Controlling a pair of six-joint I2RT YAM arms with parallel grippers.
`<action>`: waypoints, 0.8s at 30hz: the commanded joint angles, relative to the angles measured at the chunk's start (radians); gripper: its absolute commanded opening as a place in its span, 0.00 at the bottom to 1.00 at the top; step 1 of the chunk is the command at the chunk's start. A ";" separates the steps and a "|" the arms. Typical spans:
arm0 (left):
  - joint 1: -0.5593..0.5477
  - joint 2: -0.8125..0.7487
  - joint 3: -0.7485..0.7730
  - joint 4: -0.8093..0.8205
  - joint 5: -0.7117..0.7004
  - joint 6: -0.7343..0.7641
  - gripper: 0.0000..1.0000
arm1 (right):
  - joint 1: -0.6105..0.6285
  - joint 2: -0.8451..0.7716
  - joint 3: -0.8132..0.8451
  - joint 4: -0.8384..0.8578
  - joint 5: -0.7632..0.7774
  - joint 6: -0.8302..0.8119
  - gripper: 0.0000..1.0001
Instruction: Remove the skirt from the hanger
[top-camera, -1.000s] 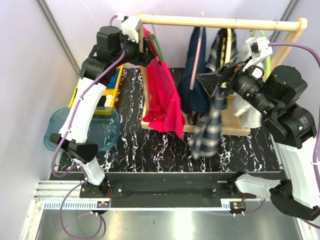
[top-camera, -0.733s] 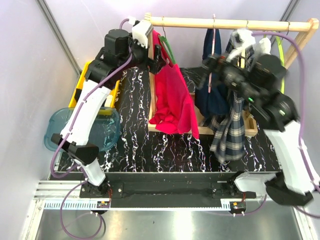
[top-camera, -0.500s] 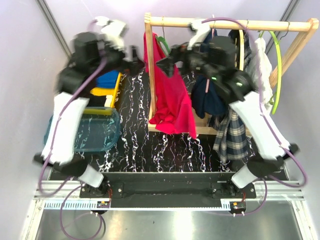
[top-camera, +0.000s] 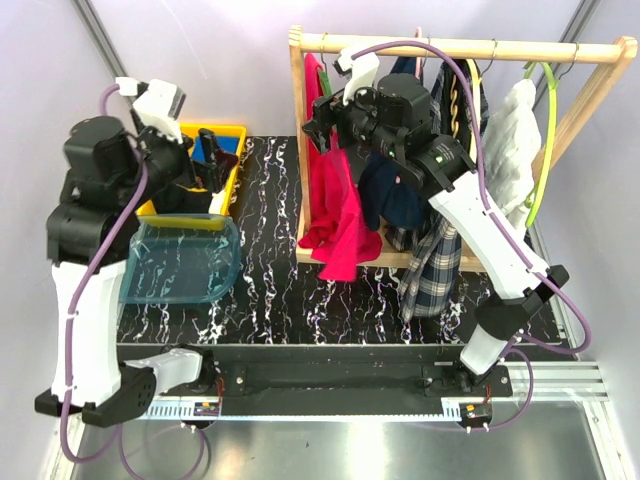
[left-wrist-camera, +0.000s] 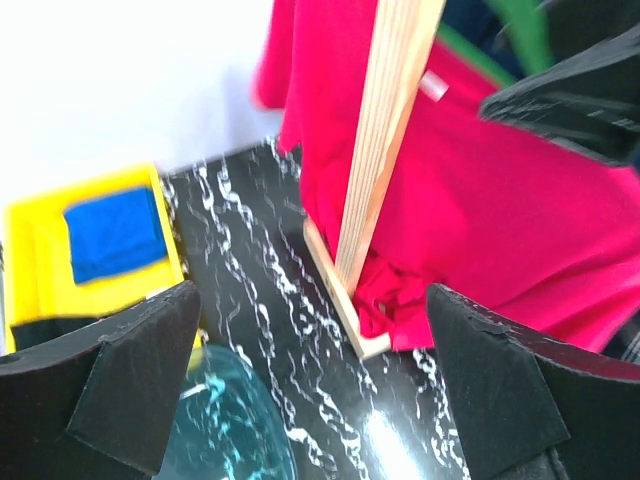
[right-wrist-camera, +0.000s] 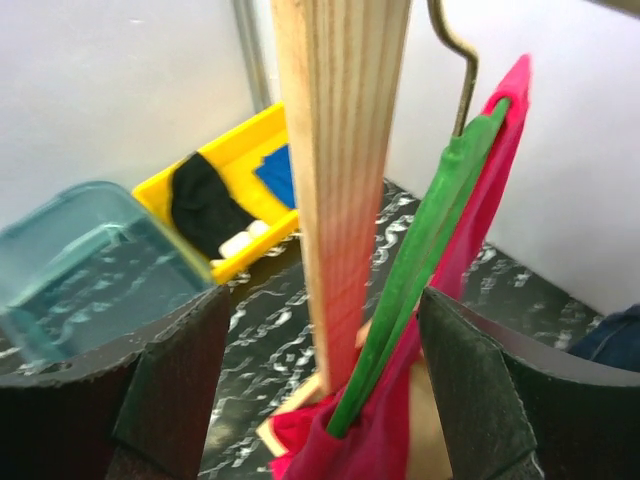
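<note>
The red skirt hangs from the wooden rail (top-camera: 520, 48), its hem just past the rack's base. A green hanger shows at its top, partly hidden by my right arm. My right gripper (top-camera: 318, 125) is open and empty at the rack's left post, right at the skirt. In the right wrist view the gripper (right-wrist-camera: 320, 390) straddles the green hanger; the skirt is between the fingers. My left gripper (top-camera: 212, 160) is open and empty over the yellow bin. It is also open in the left wrist view (left-wrist-camera: 320, 400).
A navy plaid garment on a pale yellow hanger hangs from the rail. A navy garment (top-camera: 395, 195) hangs beside the skirt, and a white garment (top-camera: 505, 135) on a lime hanger at the right. A yellow bin (top-camera: 232, 175) and teal tub (top-camera: 185, 260) stand left.
My left arm has pulled back from the rack's left post to above the yellow bin. My right arm has swung left from the plaid garment to the left post. The skirt still hangs.
</note>
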 joint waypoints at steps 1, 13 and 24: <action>0.009 0.018 -0.023 -0.007 0.034 -0.034 0.99 | 0.012 -0.010 0.049 0.027 0.091 -0.122 0.82; 0.009 0.023 -0.057 -0.006 0.082 -0.037 0.99 | 0.015 0.025 0.050 0.060 0.191 -0.174 0.00; 0.009 0.060 -0.028 0.002 0.096 -0.046 0.99 | 0.020 -0.065 0.167 0.116 0.229 -0.260 0.00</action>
